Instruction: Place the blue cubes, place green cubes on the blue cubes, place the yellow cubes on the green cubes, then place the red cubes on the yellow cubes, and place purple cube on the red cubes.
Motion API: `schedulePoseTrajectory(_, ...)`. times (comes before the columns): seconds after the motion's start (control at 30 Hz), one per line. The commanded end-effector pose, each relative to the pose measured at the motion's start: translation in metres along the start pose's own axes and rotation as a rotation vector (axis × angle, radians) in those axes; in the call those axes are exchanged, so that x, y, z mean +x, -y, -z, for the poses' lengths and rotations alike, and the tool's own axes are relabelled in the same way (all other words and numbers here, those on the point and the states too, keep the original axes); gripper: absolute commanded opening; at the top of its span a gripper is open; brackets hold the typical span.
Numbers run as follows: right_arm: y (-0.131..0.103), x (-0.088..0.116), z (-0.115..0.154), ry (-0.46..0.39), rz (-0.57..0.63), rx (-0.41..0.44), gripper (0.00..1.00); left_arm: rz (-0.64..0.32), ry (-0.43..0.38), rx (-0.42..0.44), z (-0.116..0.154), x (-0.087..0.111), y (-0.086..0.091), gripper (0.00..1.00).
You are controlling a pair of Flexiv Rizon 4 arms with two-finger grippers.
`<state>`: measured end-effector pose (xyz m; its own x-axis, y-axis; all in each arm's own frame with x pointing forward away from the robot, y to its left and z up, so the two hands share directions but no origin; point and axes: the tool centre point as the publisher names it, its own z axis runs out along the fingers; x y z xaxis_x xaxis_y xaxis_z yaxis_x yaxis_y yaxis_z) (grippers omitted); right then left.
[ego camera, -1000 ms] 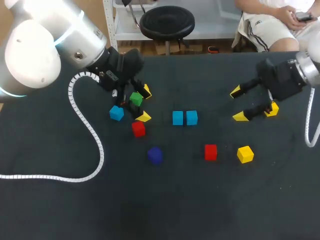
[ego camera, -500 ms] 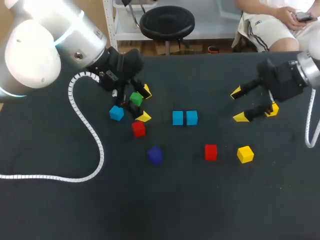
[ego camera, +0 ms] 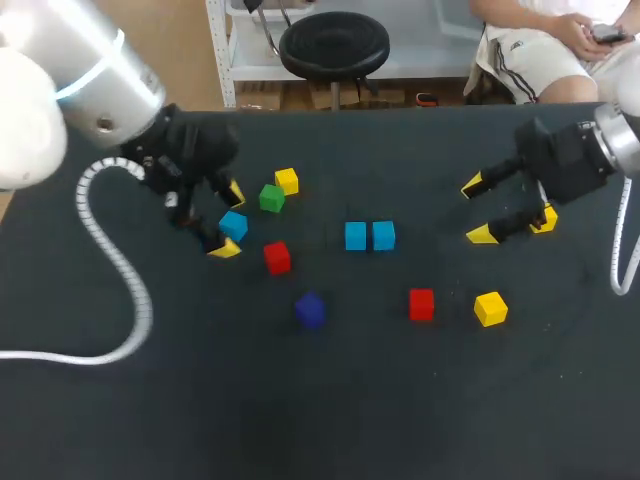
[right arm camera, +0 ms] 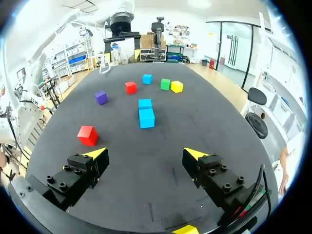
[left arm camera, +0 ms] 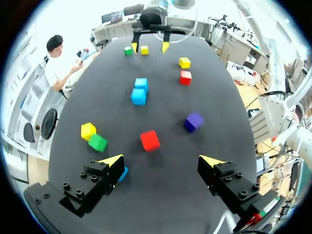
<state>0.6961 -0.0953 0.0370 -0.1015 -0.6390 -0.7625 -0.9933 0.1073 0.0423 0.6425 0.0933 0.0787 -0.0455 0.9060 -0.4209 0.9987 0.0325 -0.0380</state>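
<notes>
My left gripper (ego camera: 230, 220) stands open at the left of the table, and a blue cube (ego camera: 233, 225) sits between its fingers, close to one fingertip (left arm camera: 114, 160) and half hidden by it. Just beyond lie a green cube (ego camera: 271, 198), a yellow cube (ego camera: 287, 180) and a red cube (ego camera: 277, 257). Two blue cubes (ego camera: 355, 236) (ego camera: 383, 236) touch side by side mid-table. A purple cube (ego camera: 310, 310), a second red cube (ego camera: 422, 303) and a yellow cube (ego camera: 490, 308) lie nearer the front. My right gripper (ego camera: 476, 210) hangs open and empty at the right.
Another yellow cube (ego camera: 545, 218) peeks out behind my right gripper, and the left wrist view shows a green cube (left arm camera: 127, 49) beside it. The left arm's white cable (ego camera: 120, 280) loops over the table's left side.
My left gripper has moved left and away from the green cube; its fingers now straddle the single blue cube. The right arm and the cubes have not moved.
</notes>
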Motion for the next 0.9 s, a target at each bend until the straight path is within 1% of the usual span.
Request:
schedulePoseTrajectory(0.03, -0.0002, 0.0002, 0.0002, 0.002, 0.001, 0.0, 1.0, -0.014, -0.062, 0.043, -0.0009, 0.0155, -0.0047, 1.0)
schedulePoseTrajectory(0.1, -0.0002, 0.0002, 0.0002, 0.002, 0.001, 0.0, 1.0, -0.023, -0.099, 0.067, -0.0049, 0.0186, -0.0061, 1.0)
schedulePoseTrajectory(0.13, -0.0002, 0.0002, 0.0002, 0.002, 0.001, 0.0, 1.0, -0.024, -0.103, 0.076, -0.0065, 0.02, -0.0071, 1.0)
schedulePoseTrajectory(0.2, -0.0002, 0.0002, 0.0002, 0.002, 0.001, 0.0, 1.0, -0.038, -0.086, 0.089, -0.0079, 0.0216, -0.0086, 1.0)
schedulePoseTrajectory(0.27, -0.0002, 0.0002, 0.0002, 0.002, 0.001, 0.0, 1.0, -0.027, -0.05, 0.078, -0.0081, 0.0249, -0.0097, 1.0)
schedulePoseTrajectory(0.9, -0.0002, 0.0002, 0.0002, 0.002, 0.001, 0.0, 1.0, -0.027, -0.05, 0.078, -0.0081, 0.0249, -0.0097, 1.0)
